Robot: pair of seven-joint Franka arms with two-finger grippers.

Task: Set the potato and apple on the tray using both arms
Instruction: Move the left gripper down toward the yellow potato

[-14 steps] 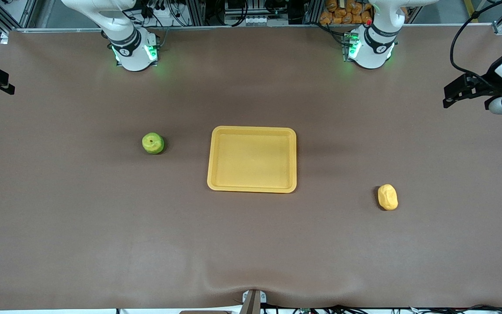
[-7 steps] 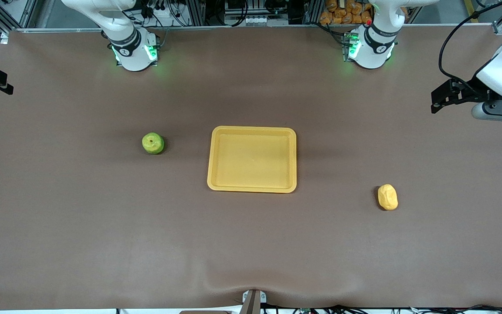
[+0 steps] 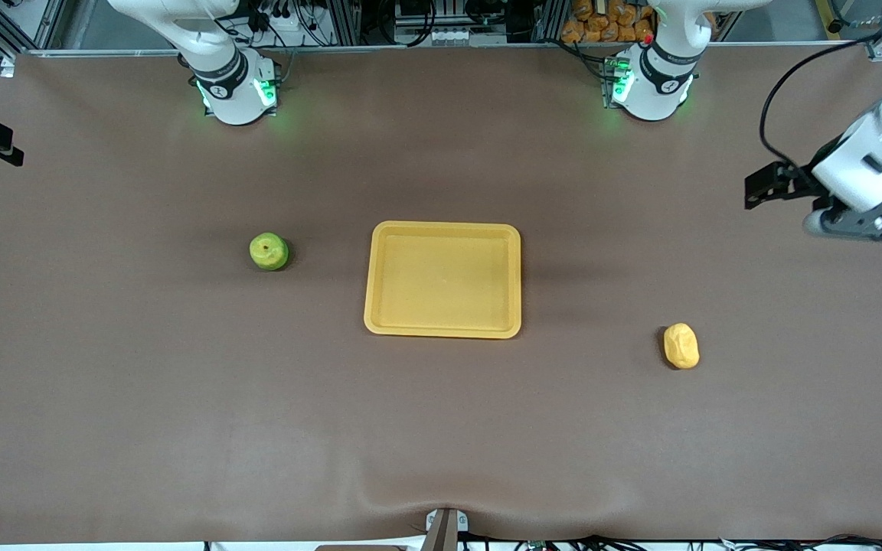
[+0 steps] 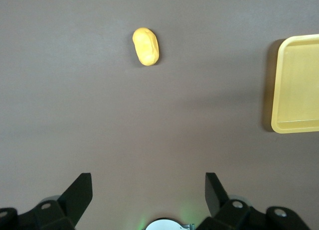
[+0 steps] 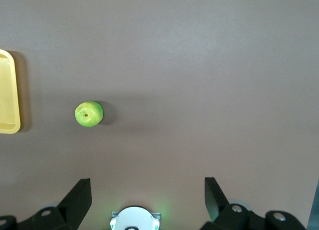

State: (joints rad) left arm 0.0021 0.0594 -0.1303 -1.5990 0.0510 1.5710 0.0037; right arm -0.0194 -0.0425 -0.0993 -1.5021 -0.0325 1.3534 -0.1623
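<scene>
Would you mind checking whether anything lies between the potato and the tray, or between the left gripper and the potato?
Nothing visible does. Only bare table separates the potato from the tray, and the left gripper, jaws open, has none either.

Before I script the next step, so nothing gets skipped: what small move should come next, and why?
Probably bring the left gripper, open and empty above bare table at the left arm's end, over the potato. Potato and apple both lie on the table, the tray holds nothing, and the right gripper is open too, high above the table.
</scene>
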